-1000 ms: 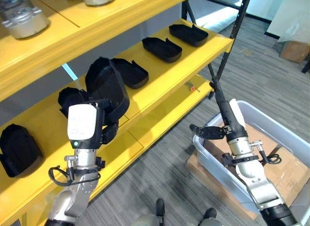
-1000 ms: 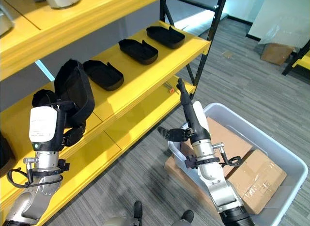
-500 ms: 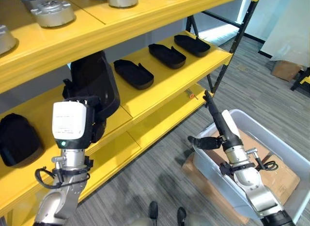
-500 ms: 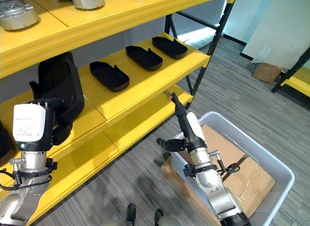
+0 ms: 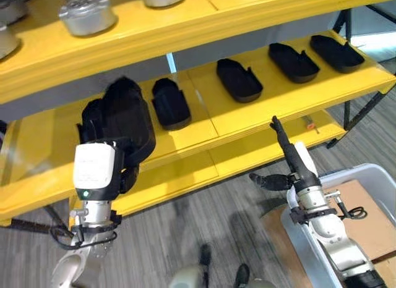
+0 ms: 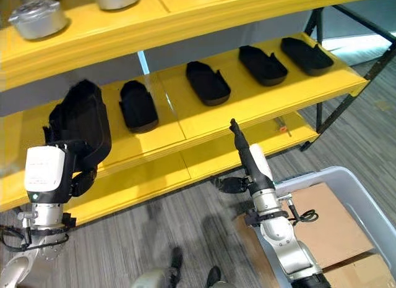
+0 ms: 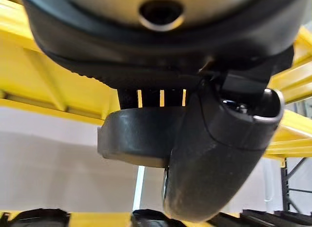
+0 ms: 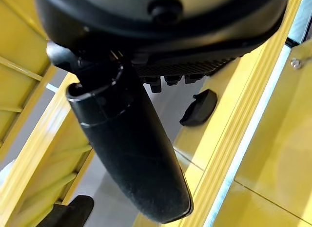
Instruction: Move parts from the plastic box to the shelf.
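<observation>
The left robot hand [image 5: 120, 170], gripping a black part [image 5: 127, 115], has reached the shelf [image 5: 185, 136]; the right robot hand [image 5: 291, 170], fingers straight, stays empty. Placement looks next.

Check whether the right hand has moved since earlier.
Yes. The right hand moved left along the shelf: its fingertips were right of the orange bit, now left of it.

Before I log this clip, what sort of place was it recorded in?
Probably a warehouse or factory storeroom. A yellow steel shelf rack carries rows of identical black parts, with grey metal castings on the tier above, and a grey plastic box with cardboard stands on a grey floor.
</observation>
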`<state>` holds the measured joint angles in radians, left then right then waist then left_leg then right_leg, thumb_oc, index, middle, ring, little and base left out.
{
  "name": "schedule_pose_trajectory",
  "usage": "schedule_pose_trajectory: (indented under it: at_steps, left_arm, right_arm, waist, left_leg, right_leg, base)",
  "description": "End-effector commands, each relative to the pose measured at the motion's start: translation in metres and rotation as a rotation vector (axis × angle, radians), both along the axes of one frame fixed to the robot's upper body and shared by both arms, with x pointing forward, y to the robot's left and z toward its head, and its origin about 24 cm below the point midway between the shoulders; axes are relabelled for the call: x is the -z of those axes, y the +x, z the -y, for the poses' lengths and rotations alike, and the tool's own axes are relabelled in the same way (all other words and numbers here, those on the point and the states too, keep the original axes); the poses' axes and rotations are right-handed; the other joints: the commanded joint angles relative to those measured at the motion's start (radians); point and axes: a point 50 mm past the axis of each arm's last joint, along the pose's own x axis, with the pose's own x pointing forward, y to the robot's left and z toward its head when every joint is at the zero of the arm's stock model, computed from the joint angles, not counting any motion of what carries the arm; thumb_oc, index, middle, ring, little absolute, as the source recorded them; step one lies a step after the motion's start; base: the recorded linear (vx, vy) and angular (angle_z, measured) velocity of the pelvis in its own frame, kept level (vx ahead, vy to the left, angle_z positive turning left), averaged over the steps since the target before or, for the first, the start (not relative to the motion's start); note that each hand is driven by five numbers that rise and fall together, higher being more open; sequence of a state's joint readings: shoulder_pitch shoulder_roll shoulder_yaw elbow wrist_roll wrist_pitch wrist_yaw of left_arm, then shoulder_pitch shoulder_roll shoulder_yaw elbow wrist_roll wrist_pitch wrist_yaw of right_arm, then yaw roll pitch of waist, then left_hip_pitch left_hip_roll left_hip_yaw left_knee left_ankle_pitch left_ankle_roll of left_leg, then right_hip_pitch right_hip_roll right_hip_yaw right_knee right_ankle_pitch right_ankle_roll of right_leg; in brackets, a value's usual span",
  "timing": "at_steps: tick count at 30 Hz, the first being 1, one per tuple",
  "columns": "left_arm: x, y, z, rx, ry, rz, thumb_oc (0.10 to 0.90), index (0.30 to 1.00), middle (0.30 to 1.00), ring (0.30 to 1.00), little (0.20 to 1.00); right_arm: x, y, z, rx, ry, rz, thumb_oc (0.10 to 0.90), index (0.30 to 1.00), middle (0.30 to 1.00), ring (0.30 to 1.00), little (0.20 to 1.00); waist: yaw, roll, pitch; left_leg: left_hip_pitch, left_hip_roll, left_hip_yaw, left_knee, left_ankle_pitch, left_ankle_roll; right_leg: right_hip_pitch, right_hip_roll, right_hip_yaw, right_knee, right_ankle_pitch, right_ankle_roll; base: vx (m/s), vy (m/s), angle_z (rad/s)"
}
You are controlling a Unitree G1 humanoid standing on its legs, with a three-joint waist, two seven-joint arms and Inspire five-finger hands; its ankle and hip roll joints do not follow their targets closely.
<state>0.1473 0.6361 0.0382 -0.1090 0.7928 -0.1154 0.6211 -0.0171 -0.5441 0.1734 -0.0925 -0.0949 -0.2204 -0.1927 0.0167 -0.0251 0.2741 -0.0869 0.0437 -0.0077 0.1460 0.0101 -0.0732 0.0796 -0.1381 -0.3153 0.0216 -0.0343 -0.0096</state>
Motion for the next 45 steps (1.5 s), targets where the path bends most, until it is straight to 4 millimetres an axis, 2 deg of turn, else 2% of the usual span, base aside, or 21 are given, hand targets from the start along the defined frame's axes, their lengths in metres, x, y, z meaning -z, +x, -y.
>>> schedule_pose_trajectory:
  at_steps: [1, 3, 6, 9, 10, 13, 14, 16, 22, 24, 25, 26, 27, 28, 30, 31, 34, 39, 43, 44, 45]
  left_arm:
    - [-0.054, 0.002, -0.003, 0.011, -0.021, 0.316, 0.400, 0.300, 0.300, 0.300, 0.300]
    - [-0.054, 0.002, -0.004, 0.009, -0.060, 0.321, 0.400, 0.300, 0.300, 0.300, 0.300]
    - [-0.056, 0.004, -0.003, 0.005, -0.071, 0.333, 0.400, 0.300, 0.300, 0.300, 0.300]
    - [-0.054, 0.005, -0.002, 0.011, -0.065, 0.327, 0.400, 0.300, 0.300, 0.300, 0.300]
    - [-0.056, 0.006, 0.000, 0.024, -0.057, 0.328, 0.400, 0.300, 0.300, 0.300, 0.300]
    - [-0.060, 0.007, -0.001, 0.025, -0.041, 0.345, 0.400, 0.300, 0.300, 0.300, 0.300]
    - [-0.063, 0.009, -0.001, 0.017, -0.024, 0.352, 0.400, 0.300, 0.300, 0.300, 0.300]
    - [-0.065, 0.008, -0.002, 0.006, -0.002, 0.358, 0.400, 0.300, 0.300, 0.300, 0.300]
    - [-0.069, 0.008, -0.004, -0.026, 0.019, 0.382, 0.400, 0.300, 0.300, 0.300, 0.300]
    - [-0.069, 0.007, -0.005, -0.038, 0.037, 0.377, 0.400, 0.300, 0.300, 0.300, 0.300]
    - [-0.067, 0.007, -0.004, -0.032, 0.036, 0.364, 0.400, 0.300, 0.300, 0.300, 0.300]
    - [-0.067, 0.007, -0.004, -0.032, 0.036, 0.364, 0.400, 0.300, 0.300, 0.300, 0.300]
    - [-0.063, 0.007, -0.003, -0.021, 0.026, 0.338, 0.400, 0.300, 0.300, 0.300, 0.300]
    - [-0.063, 0.007, -0.003, -0.022, 0.026, 0.338, 0.400, 0.300, 0.300, 0.300, 0.300]
    - [-0.056, 0.008, -0.003, -0.023, -0.001, 0.301, 0.400, 0.300, 0.300, 0.300, 0.300]
    - [-0.054, 0.010, -0.001, -0.013, -0.011, 0.298, 0.400, 0.300, 0.300, 0.300, 0.300]
    - [-0.046, 0.010, 0.008, 0.021, -0.024, 0.260, 0.400, 0.300, 0.300, 0.300, 0.300]
    - [-0.039, 0.007, 0.014, 0.059, -0.065, 0.217, 0.400, 0.300, 0.300, 0.300, 0.300]
    - [-0.045, 0.012, 0.023, 0.112, -0.092, 0.238, 0.400, 0.300, 0.300, 0.300, 0.300]
    - [-0.048, 0.015, 0.028, 0.141, -0.095, 0.251, 0.400, 0.300, 0.300, 0.300, 0.300]
    - [-0.048, 0.015, 0.028, 0.142, -0.095, 0.252, 0.400, 0.300, 0.300, 0.300, 0.300]
  right_arm:
    - [-0.048, 0.006, -0.005, -0.044, 0.076, 0.256, 0.900, 1.000, 1.000, 1.000, 1.000]
    - [-0.046, 0.006, -0.002, -0.024, 0.081, 0.250, 0.900, 1.000, 1.000, 1.000, 1.000]
    - [-0.047, 0.005, 0.002, 0.001, 0.084, 0.258, 0.900, 1.000, 1.000, 1.000, 1.000]
    - [-0.045, 0.005, 0.004, 0.020, 0.085, 0.258, 0.900, 1.000, 1.000, 1.000, 1.000]
    - [-0.042, 0.003, 0.004, 0.032, 0.098, 0.247, 0.900, 1.000, 1.000, 1.000, 1.000]
    - [-0.039, 0.004, 0.001, 0.032, 0.107, 0.238, 0.900, 1.000, 1.000, 1.000, 1.000]
    - [-0.035, 0.006, -0.004, 0.038, 0.098, 0.225, 0.900, 1.000, 1.000, 1.000, 1.000]
    - [-0.032, 0.006, -0.007, 0.045, 0.102, 0.213, 0.900, 1.000, 1.000, 1.000, 1.000]
    - [-0.025, 0.009, -0.015, 0.044, 0.105, 0.188, 0.900, 1.000, 1.000, 1.000, 1.000]
    - [-0.024, 0.009, -0.019, 0.030, 0.103, 0.181, 0.900, 1.000, 1.000, 1.000, 1.000]
    - [-0.022, 0.009, -0.019, 0.025, 0.101, 0.169, 0.900, 1.000, 1.000, 1.000, 1.000]
    - [-0.022, 0.009, -0.019, 0.024, 0.100, 0.169, 0.900, 1.000, 1.000, 1.000, 1.000]
    - [-0.020, 0.008, -0.018, 0.011, 0.098, 0.155, 0.900, 1.000, 1.000, 1.000, 1.000]
    - [-0.020, 0.008, -0.018, 0.010, 0.098, 0.155, 0.900, 1.000, 1.000, 1.000, 1.000]
    - [-0.021, 0.007, -0.018, -0.017, 0.109, 0.158, 0.900, 1.000, 1.000, 1.000, 1.000]
    - [-0.022, 0.007, -0.019, -0.031, 0.109, 0.160, 0.900, 1.000, 1.000, 1.000, 1.000]
    - [-0.021, 0.005, -0.016, -0.041, 0.103, 0.149, 0.900, 1.000, 1.000, 1.000, 1.000]
    - [-0.018, 0.001, -0.007, -0.016, 0.122, 0.131, 0.900, 1.000, 1.000, 1.000, 1.000]
    - [-0.022, -0.001, -0.001, -0.006, 0.123, 0.146, 0.900, 1.000, 1.000, 1.000, 1.000]
    - [-0.025, -0.003, 0.003, 0.006, 0.118, 0.165, 0.900, 1.000, 1.000, 1.000, 1.000]
    - [-0.025, -0.003, 0.003, 0.007, 0.118, 0.167, 0.900, 1.000, 1.000, 1.000, 1.000]
  waist:
    - [-0.024, -0.014, -0.075]
    - [-0.036, 0.001, -0.088]
    - [-0.041, 0.027, -0.101]
    - [-0.042, 0.047, -0.119]
    - [-0.033, 0.035, -0.131]
    - [-0.026, 0.023, -0.137]
    - [-0.021, 0.000, -0.142]
    - [-0.013, -0.018, -0.145]
    - [0.006, -0.034, -0.139]
    - [0.003, -0.022, -0.116]
    - [-0.011, -0.023, -0.113]
    - [-0.009, -0.023, -0.113]
    - [-0.023, -0.023, -0.111]
    - [-0.022, -0.022, -0.112]
    - [-0.038, -0.032, -0.118]
    - [-0.056, -0.039, -0.118]
    - [-0.048, -0.041, -0.146]
    - [-0.046, -0.040, -0.159]
    - [-0.052, -0.043, -0.114]
    - [-0.070, -0.049, -0.096]
    - [-0.070, -0.048, -0.095]
  left_leg:
    - [0.030, 0.110, -0.012, -0.022, 0.019, 0.022]
    - [0.052, 0.211, 0.000, -0.101, 0.105, -0.012]
    - [0.084, 0.272, 0.006, -0.193, 0.176, -0.047]
    - [0.109, 0.238, 0.002, -0.224, 0.132, -0.059]
    - [0.120, 0.190, -0.002, -0.218, 0.095, -0.044]
    - [0.128, 0.142, 0.003, -0.213, 0.055, -0.025]
    - [0.148, 0.069, 0.022, -0.217, 0.007, 0.013]
    - [0.163, 0.020, 0.036, -0.223, -0.012, 0.040]
    - [0.205, -0.060, 0.060, -0.231, -0.047, 0.092]
    - [0.226, -0.066, 0.068, -0.232, -0.055, 0.111]
    - [0.228, -0.072, 0.057, -0.233, -0.046, 0.117]
    - [0.225, -0.070, 0.059, -0.233, -0.043, 0.115]
    - [0.230, -0.076, 0.045, -0.233, -0.042, 0.124]
    - [0.227, -0.074, 0.047, -0.233, -0.038, 0.123]
    - [0.204, -0.089, 0.029, -0.233, -0.021, 0.121]
    - [0.190, -0.100, 0.004, -0.233, -0.014, 0.117]
    - [0.173, -0.107, -0.011, -0.228, 0.001, 0.108]
    - [0.169, -0.097, -0.032, -0.165, -0.029, 0.097]
    - [0.075, -0.116, -0.033, 0.034, -0.077, 0.051]
    - [0.033, -0.053, 0.032, 0.113, -0.056, 0.023]
    - [0.027, -0.050, 0.031, 0.124, -0.060, 0.020]
  right_leg:
    - [-0.087, -0.016, 0.074, 0.018, 0.077, 0.072]
    - [-0.085, -0.030, 0.062, 0.036, 0.062, 0.080]
    - [-0.089, -0.054, 0.054, 0.061, 0.050, 0.100]
    - [-0.088, -0.083, 0.067, 0.081, 0.064, 0.121]
    - [-0.069, -0.114, 0.070, 0.065, 0.087, 0.140]
    - [-0.055, -0.154, 0.070, 0.055, 0.111, 0.164]
    - [-0.054, -0.219, 0.081, 0.050, 0.177, 0.200]
    - [-0.058, -0.260, 0.094, 0.043, 0.217, 0.220]
    - [-0.087, -0.332, 0.076, 0.107, 0.307, 0.226]
    - [-0.119, -0.296, 0.090, 0.208, 0.274, 0.205]
    - [-0.133, -0.226, 0.139, 0.230, 0.230, 0.184]
    - [-0.139, -0.224, 0.140, 0.234, 0.230, 0.179]
    - [-0.175, -0.097, 0.195, 0.251, 0.151, 0.151]
    - [-0.179, -0.095, 0.196, 0.251, 0.155, 0.147]
    - [-0.209, 0.080, 0.221, 0.171, 0.095, 0.102]
    - [-0.207, 0.124, 0.306, 0.090, 0.106, 0.093]
    - [-0.129, 0.135, 0.335, -0.035, 0.147, 0.085]
    - [-0.063, 0.127, 0.279, -0.077, 0.143, 0.075]
    - [-0.052, 0.104, 0.230, -0.049, 0.114, 0.054]
    - [-0.044, 0.090, 0.203, -0.045, 0.110, 0.049]
    - [-0.045, 0.092, 0.202, -0.045, 0.110, 0.047]
  base:
    - [0.06, 0.240, 0.35]
    - [0.07, 0.262, 0.46]
    - [0.07, 0.368, 0.23]
    - [0.07, 0.279, 0.14]
    - [0.10, 0.297, 0.28]
    - [0.07, 0.365, 0.32]
    - [0.05, 0.464, 0.51]
    - [0.05, 0.438, 0.28]
    - [0.03, 0.278, -0.03]
    - [0.02, 0.287, -0.37]
    - [0.01, 0.129, -0.06]
    - [0.04, 0.142, -0.03]
    - [0.02, 0.067, -0.14]
    - [0.06, 0.093, -0.17]
    - [0.03, -0.010, 0.09]
    - [0.05, -0.051, 0.85]
    - [0.09, -0.094, 0.90]
    - [0.11, -0.120, 0.34]
    - [0.01, -0.092, 0.34]
    - [-0.04, -0.038, 0.88]
    - [-0.03, 0.010, 1.22]
